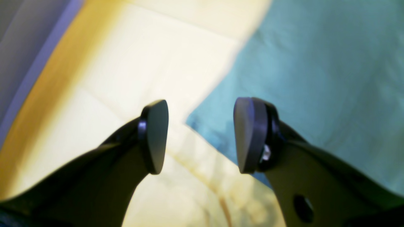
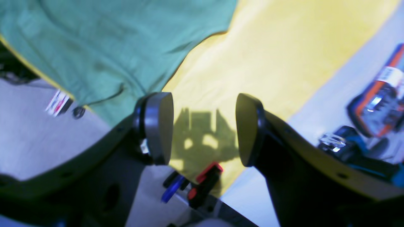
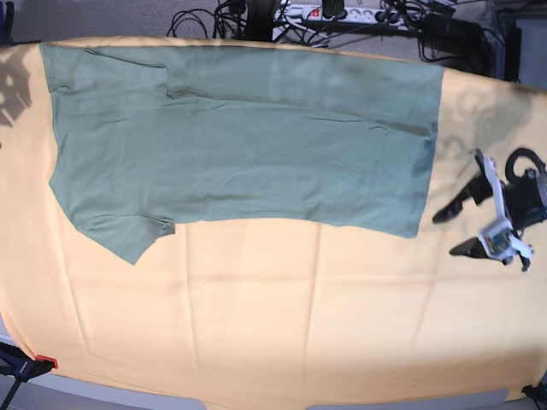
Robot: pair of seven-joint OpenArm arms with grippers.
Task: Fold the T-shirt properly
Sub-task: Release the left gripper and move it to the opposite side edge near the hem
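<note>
**Next fold: take two matched corners**

Pale orange-yellow cloth (image 3: 282,325) covers the table, and the T-shirt (image 3: 248,145) lies flat along its far half, sleeves toward one end, hem toward the other. The left gripper (image 1: 201,137) hangs with its jaws apart and nothing between them, just beside the T-shirt's hem corner. The right gripper (image 2: 204,127) is likewise spread and empty, near the T-shirt's sleeve end. A clean fold probably needs both to pinch only shirt fabric, never the cloth beneath.
</note>
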